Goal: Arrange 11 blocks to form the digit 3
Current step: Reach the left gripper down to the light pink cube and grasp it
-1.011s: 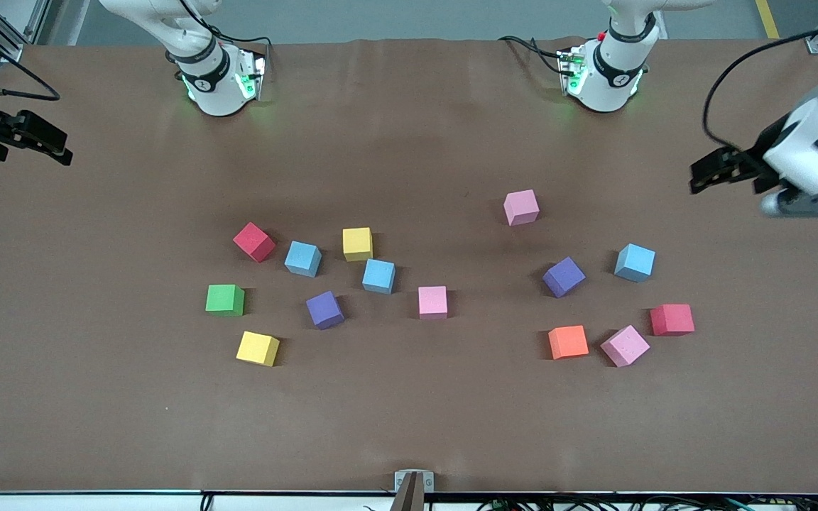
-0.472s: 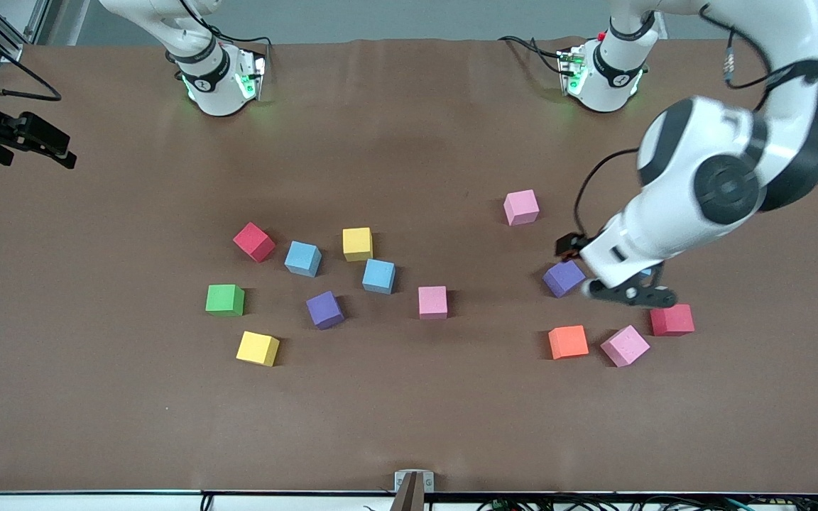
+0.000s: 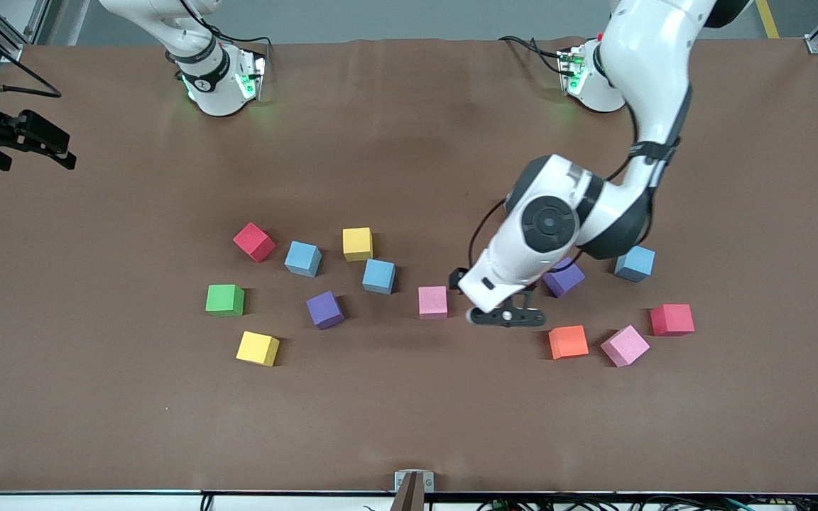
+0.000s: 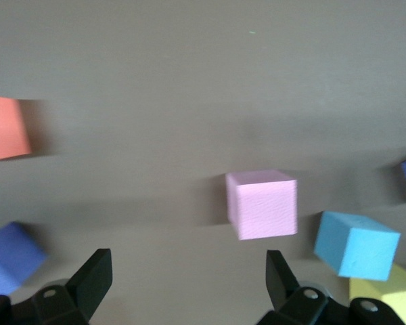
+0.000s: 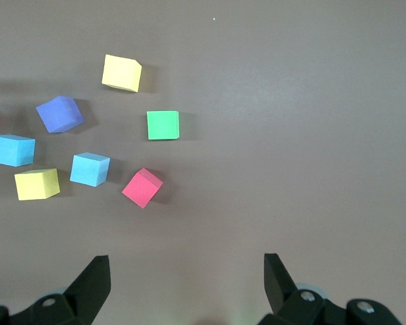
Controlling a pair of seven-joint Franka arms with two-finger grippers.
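Note:
Several foam cubes lie scattered and apart on the brown table (image 3: 409, 426). One group holds a red cube (image 3: 253, 241), two light blue cubes (image 3: 303, 258) (image 3: 378, 276), two yellow cubes (image 3: 357, 243) (image 3: 258, 348), a purple cube (image 3: 324, 309) and a pink cube (image 3: 432, 301). Toward the left arm's end lie an orange cube (image 3: 568, 342), a pink cube (image 3: 625, 345), a red cube (image 3: 672, 319), a light blue cube (image 3: 635, 263) and a half-hidden purple cube (image 3: 566, 278). My left gripper (image 4: 187, 271) hangs open and empty over bare table between the middle pink cube (image 4: 262, 204) and the orange cube (image 4: 5, 127). My right gripper (image 5: 185, 271) waits open at the right arm's end.
A green cube (image 3: 224, 299) sits beside the purple cube, toward the right arm's end. The left arm's forearm (image 3: 558, 220) crosses above the table near the purple and light blue cubes. A metal bracket (image 3: 413, 481) sits at the table edge nearest the camera.
The left arm has swung in from the left arm's end of the table toward the middle, and now covers the pink cube nearest the bases. The cubes and the right arm have not moved.

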